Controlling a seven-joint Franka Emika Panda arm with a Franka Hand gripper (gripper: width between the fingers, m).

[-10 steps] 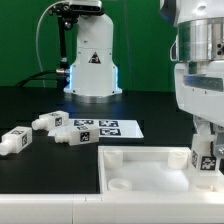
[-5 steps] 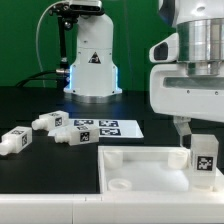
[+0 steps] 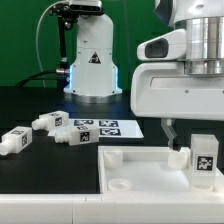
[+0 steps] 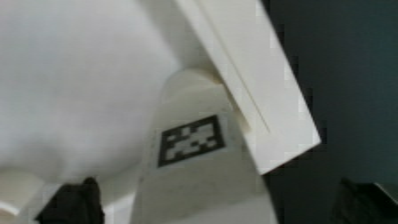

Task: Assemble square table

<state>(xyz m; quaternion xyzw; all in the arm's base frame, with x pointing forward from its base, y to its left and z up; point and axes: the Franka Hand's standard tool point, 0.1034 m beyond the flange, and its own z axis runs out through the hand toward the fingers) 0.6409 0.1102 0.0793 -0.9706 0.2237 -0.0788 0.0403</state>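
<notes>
1. Black desk [image 3: 30, 100] under a green backdrop; a white robot base [image 3: 92, 65] stands behind.
2. Three loose legs [image 3: 12, 140] [image 3: 48, 122] [image 3: 72, 135] lie at the exterior view's left, beside the marker board [image 3: 105, 127].
3. Square panel [image 3: 140, 172] sits in front; an upright leg [image 3: 205, 158] [image 4: 196, 140] stands at its corner on the exterior view's right.
4. End effector [image 3: 197, 136] [image 4: 222, 205] hangs just above that leg, fingers [image 4: 80, 200] spread and clear of it.
5. One finger is hidden in the exterior view; the wrist view is blurred, and the leg's seating cannot be made out.
</notes>
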